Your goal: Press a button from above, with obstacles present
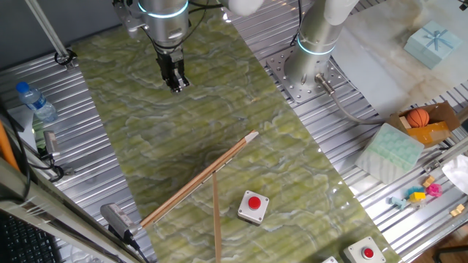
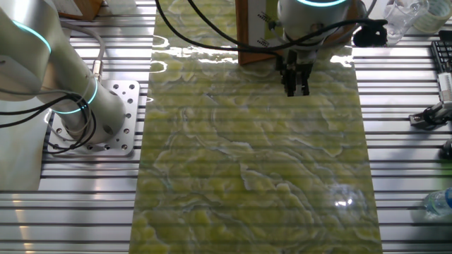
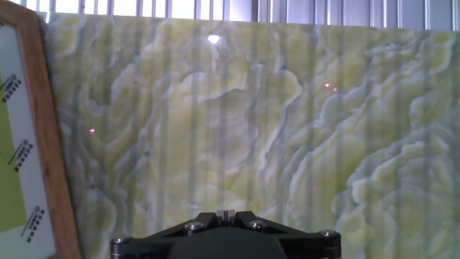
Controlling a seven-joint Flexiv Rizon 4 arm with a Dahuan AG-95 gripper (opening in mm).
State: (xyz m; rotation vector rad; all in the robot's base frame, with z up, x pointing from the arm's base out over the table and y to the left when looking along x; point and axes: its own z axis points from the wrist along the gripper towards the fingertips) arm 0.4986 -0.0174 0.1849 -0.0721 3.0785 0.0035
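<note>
at the near edge of the green marbled mat, in one fixed view, the grey box with the red button sits flat, face up, so a press can come straight down. just beside it, on the side toward the arm, a wooden picture frame stands on its prop leg: the frame runs diagonally across the mat, the leg drops from it toward the near edge, close to the box's left. they seem placed to fence off a low, direct path, so the approach probably needs height. a second button box lies on the mat near its right edge, likely a distractor. farthest off, the gripper hangs above the mat's far end, fingers pointing down, well apart from the button. whether its jaws are apart or together, i cannot tell.
</note>
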